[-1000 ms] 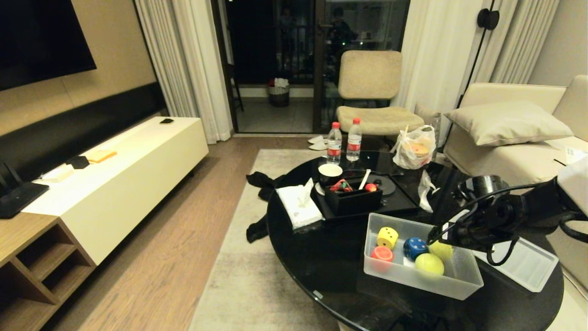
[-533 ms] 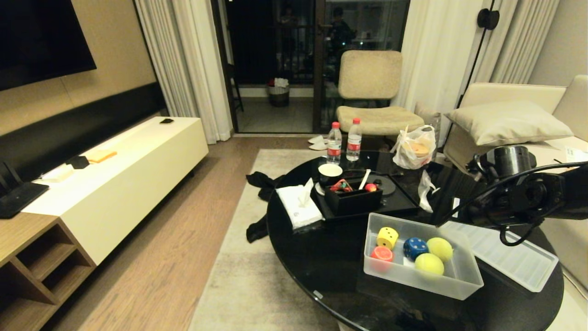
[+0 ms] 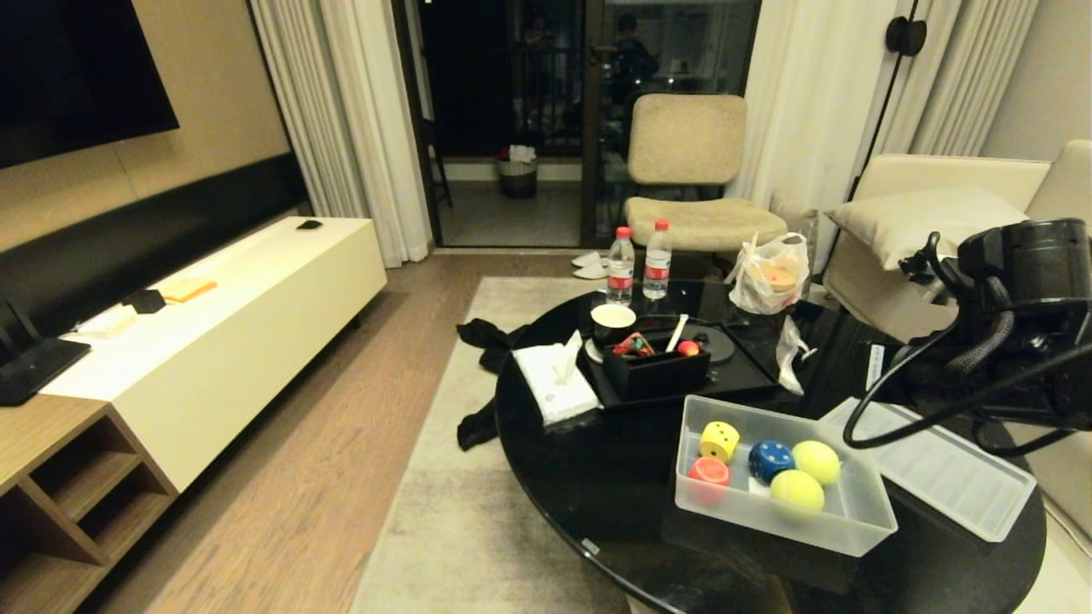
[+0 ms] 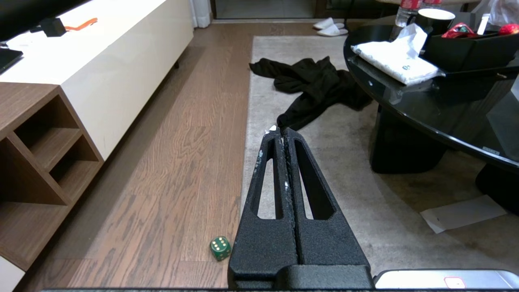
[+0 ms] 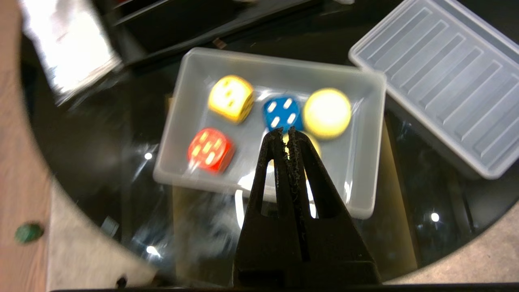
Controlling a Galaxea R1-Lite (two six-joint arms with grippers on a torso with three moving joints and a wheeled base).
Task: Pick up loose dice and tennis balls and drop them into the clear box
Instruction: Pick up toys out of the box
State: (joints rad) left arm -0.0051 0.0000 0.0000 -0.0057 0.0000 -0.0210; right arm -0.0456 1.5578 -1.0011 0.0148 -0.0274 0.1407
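The clear box (image 3: 863, 522) stands on the round black table and holds a yellow die (image 3: 720, 441), a red die (image 3: 710, 471), a blue die (image 3: 770, 459) and two tennis balls (image 3: 816, 461) (image 3: 797, 490). My right arm (image 3: 1015, 341) is raised at the table's right side. The right gripper (image 5: 285, 134) hangs shut and empty above the box (image 5: 279, 65). A green die (image 4: 220, 247) lies on the wooden floor beside my left gripper (image 4: 281, 130), which is shut on nothing and held low over the rug edge.
The ribbed lid (image 3: 938, 477) lies right of the box. Behind it are a black tray with a black box (image 3: 657, 371), a tissue pack (image 3: 556, 384), two bottles (image 3: 621, 264) and a plastic bag (image 3: 768, 273). A black garment (image 4: 312, 89) lies on the rug.
My right arm has lifted from over the box and drawn back to the right, and its fingers have closed. The balls and dice stay in the box.
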